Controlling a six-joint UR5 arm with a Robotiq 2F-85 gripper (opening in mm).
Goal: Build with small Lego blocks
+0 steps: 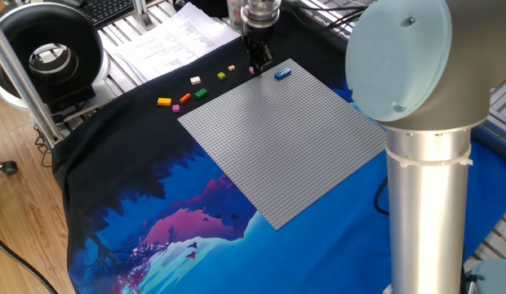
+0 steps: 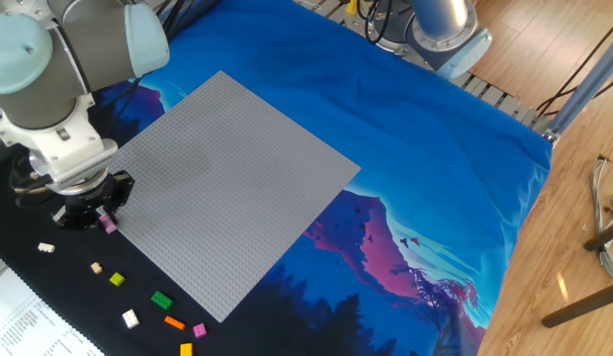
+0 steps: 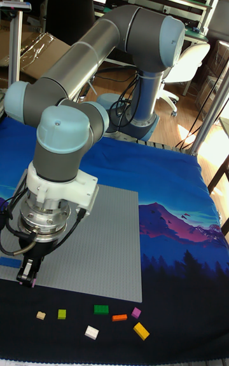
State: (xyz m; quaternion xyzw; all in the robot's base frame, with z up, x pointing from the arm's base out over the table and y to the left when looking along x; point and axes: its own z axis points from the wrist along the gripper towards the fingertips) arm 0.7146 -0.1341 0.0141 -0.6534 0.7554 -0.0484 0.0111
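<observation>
My gripper (image 1: pixel 257 64) (image 2: pixel 101 216) (image 3: pixel 28 275) points down at the corner of the grey baseplate (image 1: pixel 286 139) (image 2: pixel 227 168) (image 3: pixel 102 258) and is shut on a pink Lego block (image 1: pixel 253 70) (image 2: pixel 109 225) (image 3: pixel 30 283) at its fingertips. The block hangs at the plate's edge, just off the black cloth. A blue block (image 1: pixel 282 74) sits on the plate close by. Several loose small blocks lie on the cloth in a row: tan (image 2: pixel 45 247), lime (image 2: pixel 117 280), green (image 1: pixel 201 93) (image 2: pixel 162 300) (image 3: pixel 100 309), white (image 1: pixel 195 80) (image 3: pixel 92 332), orange (image 1: pixel 185 98) (image 3: pixel 119 318), yellow (image 1: pixel 164 102) (image 3: pixel 141 331) and another pink (image 2: pixel 199 330) (image 3: pixel 136 312).
Printed paper sheets (image 1: pixel 175 37) lie behind the loose blocks. A black round device (image 1: pixel 45 53) stands at the table's corner beside a metal post. The arm's big grey column (image 1: pixel 424 188) rises at the plate's far side.
</observation>
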